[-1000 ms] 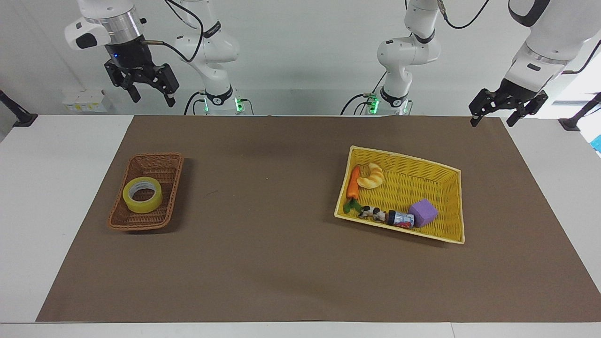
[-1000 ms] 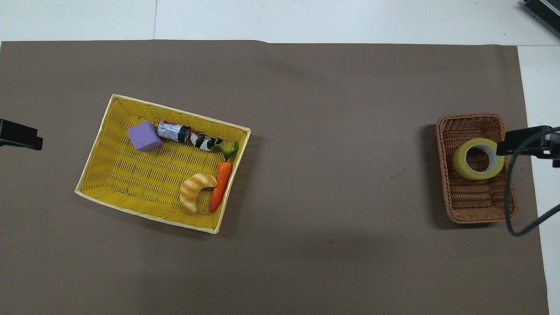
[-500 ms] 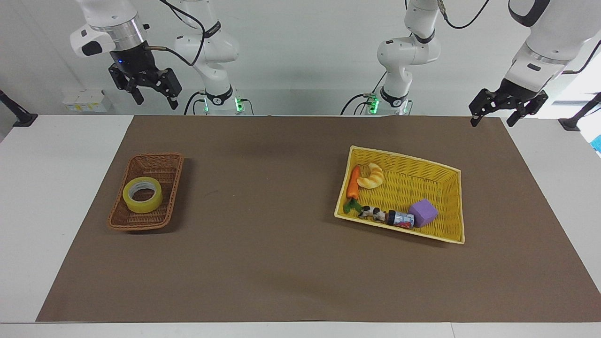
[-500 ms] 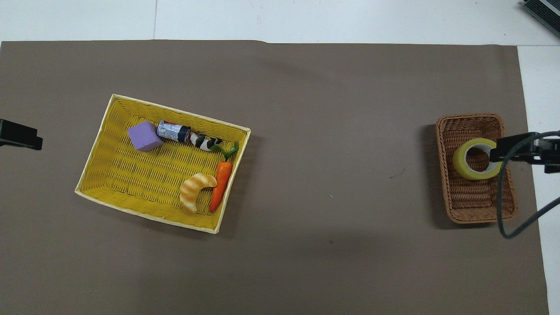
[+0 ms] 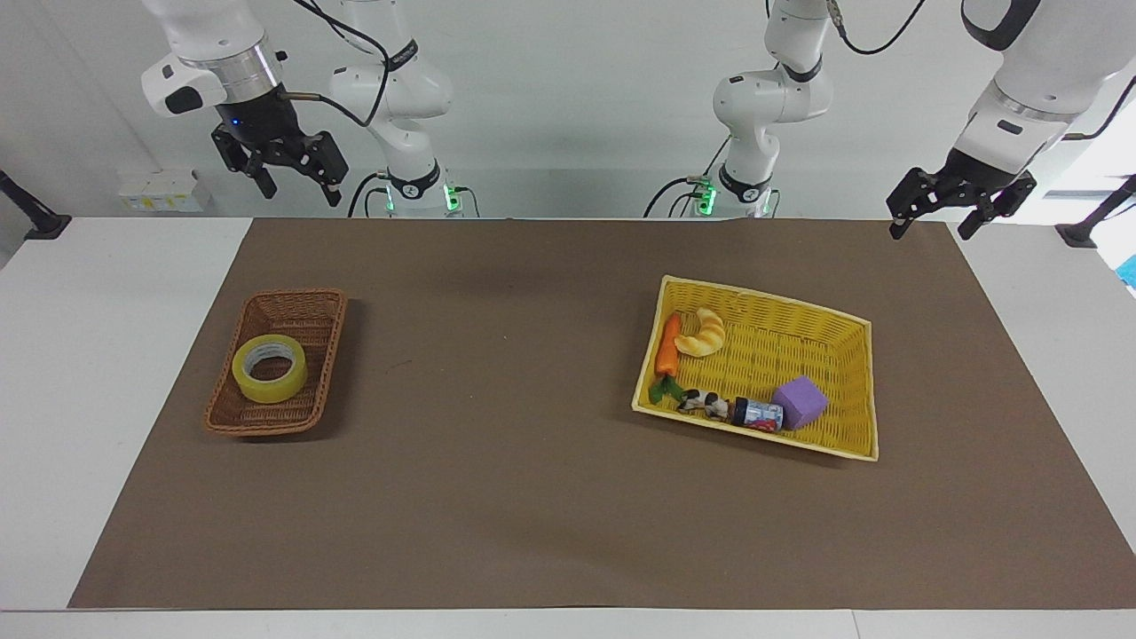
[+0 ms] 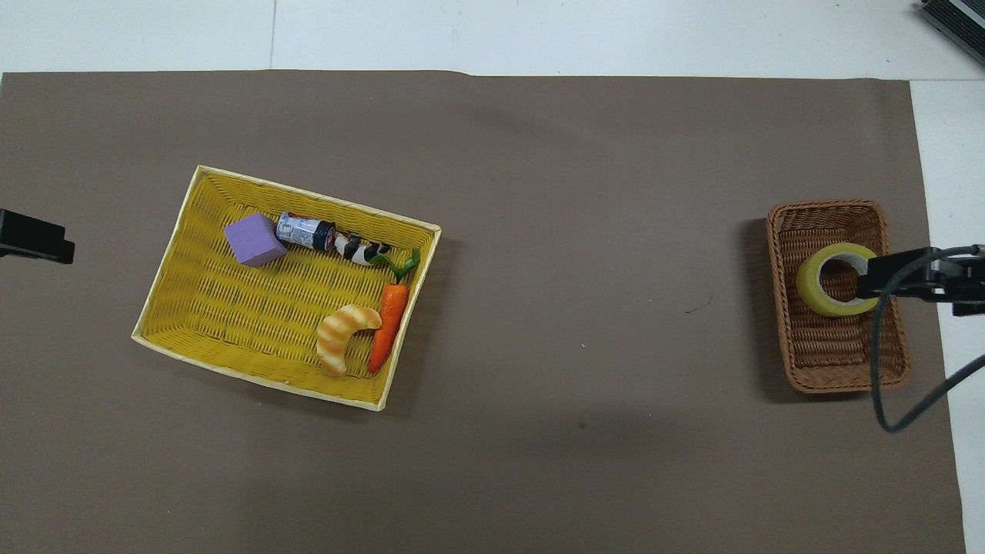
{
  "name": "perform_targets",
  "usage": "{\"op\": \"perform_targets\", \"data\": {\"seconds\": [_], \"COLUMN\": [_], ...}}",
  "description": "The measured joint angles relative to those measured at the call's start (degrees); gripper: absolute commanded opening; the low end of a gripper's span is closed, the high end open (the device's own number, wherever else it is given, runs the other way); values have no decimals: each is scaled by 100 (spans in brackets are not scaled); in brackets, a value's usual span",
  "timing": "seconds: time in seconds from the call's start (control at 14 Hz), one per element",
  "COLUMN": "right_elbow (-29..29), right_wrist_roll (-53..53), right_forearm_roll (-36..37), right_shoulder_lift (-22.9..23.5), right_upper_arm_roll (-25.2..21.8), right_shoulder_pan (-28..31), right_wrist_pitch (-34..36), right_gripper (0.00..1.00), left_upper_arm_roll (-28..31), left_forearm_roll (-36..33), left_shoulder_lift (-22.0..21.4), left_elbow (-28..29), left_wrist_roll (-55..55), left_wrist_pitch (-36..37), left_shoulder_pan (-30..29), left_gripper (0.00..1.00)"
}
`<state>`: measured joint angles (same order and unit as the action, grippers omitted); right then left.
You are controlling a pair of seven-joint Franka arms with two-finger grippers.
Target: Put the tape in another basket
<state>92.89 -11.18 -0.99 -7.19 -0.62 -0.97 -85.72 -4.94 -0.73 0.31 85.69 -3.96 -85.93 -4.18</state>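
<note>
The tape [image 5: 266, 387], a yellow roll with a whitish core, lies flat in the small brown wicker basket [image 5: 311, 306] at the right arm's end of the table. My right gripper [image 5: 300, 191] is open and empty, high in the air above the brown basket's end of the table, well clear of the tape. In the overhead view it [image 6: 908, 281] overlaps the tape [image 6: 812, 288] and the brown basket [image 6: 827, 354]. My left gripper [image 5: 929, 229] is open and empty and waits raised at the left arm's end; its tip [image 6: 35, 240] shows in the overhead view.
A larger yellow woven basket [image 5: 781, 351] stands toward the left arm's end. It holds a purple cube [image 5: 799, 402], a small can [image 5: 759, 414], a cow toy [image 5: 704, 402], a carrot [image 5: 667, 346] and a croissant [image 5: 703, 333]. A brown mat [image 5: 497, 461] covers the table.
My right gripper has drawn back toward the robots, still open and high. The tape, both baskets and the left arm have not moved.
</note>
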Motion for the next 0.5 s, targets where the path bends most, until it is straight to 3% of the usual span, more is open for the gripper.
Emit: {"op": "perform_targets", "data": {"seconds": [0.5], "right_elbow": [0], "right_wrist_roll": [188], "right_forearm_roll": [0], "right_shoulder_lift": [0], "right_upper_arm_roll": [-8], "right_shoulder_pan": [7], "right_wrist_pitch": [0], "right_gripper": [100], "left_upper_arm_roll": [0], "left_forearm_roll": [0], "left_shoulder_lift": [0], "left_elbow": [3], "left_wrist_roll": [0], "left_wrist_pitch": [0], "left_shoulder_pan": [0], "left_gripper": [100]}}
